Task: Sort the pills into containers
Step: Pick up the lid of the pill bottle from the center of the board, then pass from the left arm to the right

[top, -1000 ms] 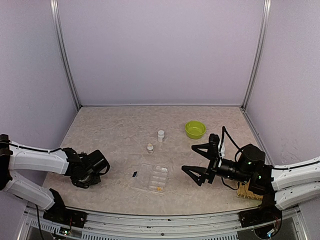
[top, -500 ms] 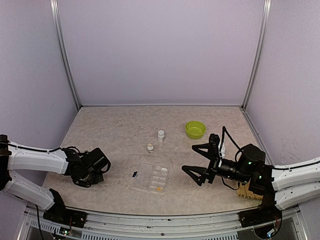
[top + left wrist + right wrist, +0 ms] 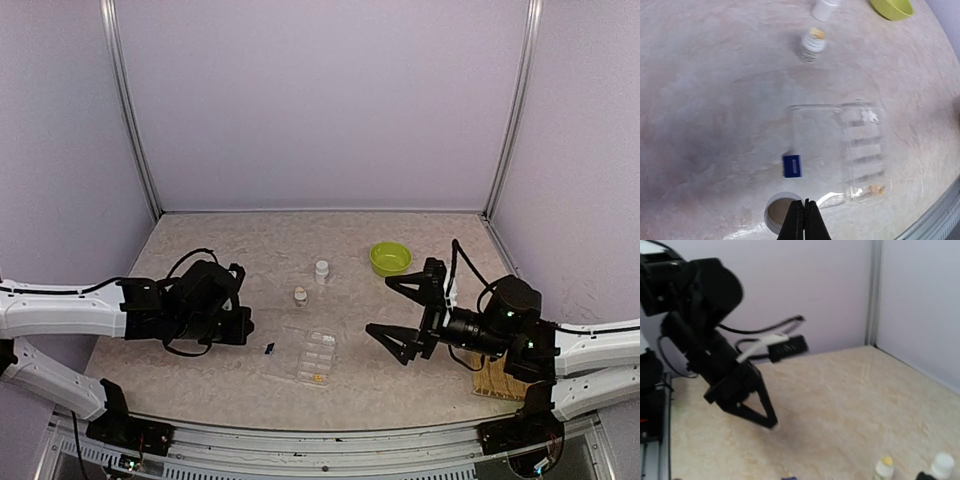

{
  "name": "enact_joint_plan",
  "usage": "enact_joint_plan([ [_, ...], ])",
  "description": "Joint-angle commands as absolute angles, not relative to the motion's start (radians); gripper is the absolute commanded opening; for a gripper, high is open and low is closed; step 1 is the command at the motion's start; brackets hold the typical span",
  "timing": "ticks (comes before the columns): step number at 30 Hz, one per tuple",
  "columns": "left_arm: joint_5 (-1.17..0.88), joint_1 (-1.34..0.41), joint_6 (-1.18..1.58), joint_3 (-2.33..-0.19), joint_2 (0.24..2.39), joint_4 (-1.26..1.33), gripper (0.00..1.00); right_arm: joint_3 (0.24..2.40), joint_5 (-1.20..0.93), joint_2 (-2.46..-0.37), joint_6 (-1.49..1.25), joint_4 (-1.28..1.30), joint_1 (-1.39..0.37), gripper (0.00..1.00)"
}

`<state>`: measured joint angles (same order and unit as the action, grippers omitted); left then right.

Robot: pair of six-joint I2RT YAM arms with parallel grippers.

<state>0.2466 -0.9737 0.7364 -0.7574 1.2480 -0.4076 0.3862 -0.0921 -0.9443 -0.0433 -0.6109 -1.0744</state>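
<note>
Our left gripper (image 3: 803,220) is pinched together on a small white item; our right gripper (image 3: 377,306) gapes wide. Just ahead of the left lies the clear pill box (image 3: 860,152), yellowish pills (image 3: 876,189) in its end compartment. We cannot read the blurred label on the bottle (image 3: 811,46).

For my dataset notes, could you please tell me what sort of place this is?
Most likely a robotics lab test cell: lilac panel walls and aluminium posts enclose a beige tabletop, the left arm and right arm are mounted at its near edge, and a clear pill box lies between them.
</note>
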Motion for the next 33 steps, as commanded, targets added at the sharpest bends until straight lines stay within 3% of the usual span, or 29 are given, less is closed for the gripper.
enact_joint_plan([
  [1,0.018,-0.997,0.536,-0.776,1.222,-0.255,0.0,0.455,-0.225,-0.931,0.053,-0.516,-1.065,1.0],
  [14,-0.355,-1.029,0.336,-0.785,1.138,-0.084,0.0,0.507,-0.403,-0.918,0.236,-0.483,-1.066,0.99],
  [33,-0.74,-1.068,0.308,-0.787,1.193,0.086,0.0,0.579,-0.661,-1.111,0.48,-0.498,-1.099,0.8],
])
